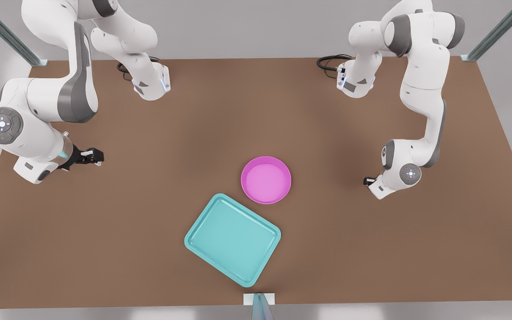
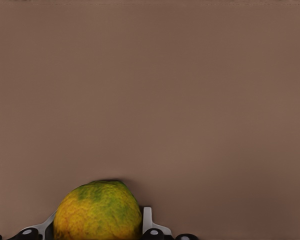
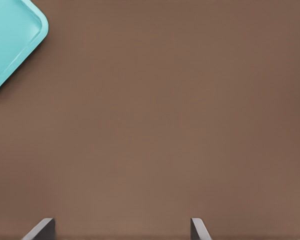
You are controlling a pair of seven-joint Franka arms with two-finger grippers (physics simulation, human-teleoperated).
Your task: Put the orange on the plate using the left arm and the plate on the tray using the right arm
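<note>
Brown tabletop [image 1: 149,249] | left gripper [image 2: 97,231] clamps orange [image 2: 97,210], probably firm, round, roll-prone | right gripper [image 3: 121,229] spread wide, empty | plate [image 1: 266,180] centre, just beside tray [image 1: 233,238]; grip rim.

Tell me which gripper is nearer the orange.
Left. The left gripper is right at the orange; the right gripper hangs over table by the tray corner.

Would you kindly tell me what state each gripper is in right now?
Left gripper: shut on the orange.
Right gripper: open, holding nothing, above bare table near the tray.
</note>
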